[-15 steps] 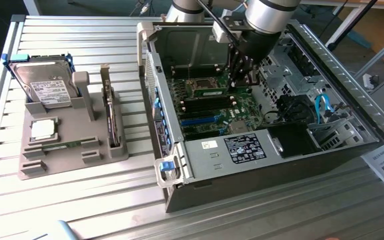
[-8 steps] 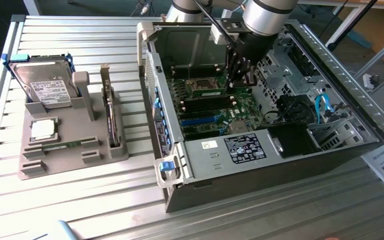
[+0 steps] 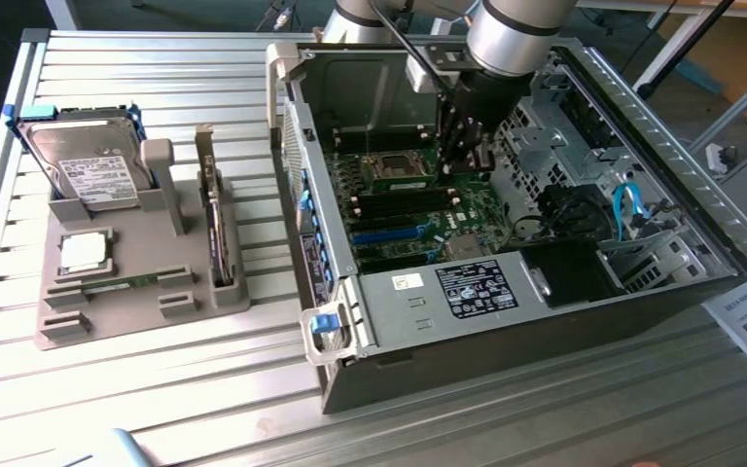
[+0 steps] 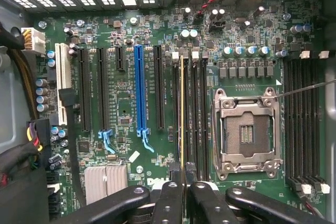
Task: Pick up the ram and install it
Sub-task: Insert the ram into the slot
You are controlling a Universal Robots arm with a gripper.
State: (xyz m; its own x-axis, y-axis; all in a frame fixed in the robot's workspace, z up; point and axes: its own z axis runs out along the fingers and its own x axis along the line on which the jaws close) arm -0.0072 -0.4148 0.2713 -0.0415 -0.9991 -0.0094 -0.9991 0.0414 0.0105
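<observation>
Green ram (image 4: 181,119), seen edge-on, clamped between my fingers (image 4: 169,203), lined along the black memory slots (image 4: 193,114) beside the processor socket (image 4: 245,135). Seated or not: cannot tell. Exterior view: socket at nine o'clock of my fingers, inside the open case (image 3: 387,321). Judgement: hold the stick parallel to its slot, pressure straight, even.

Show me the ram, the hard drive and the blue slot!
the ram (image 4: 181,114), wrist view, on its thin upper edge.
the hard drive (image 3: 94,175), exterior view, on its white label.
the blue slot (image 4: 138,87), wrist view, halfway along it.
</observation>
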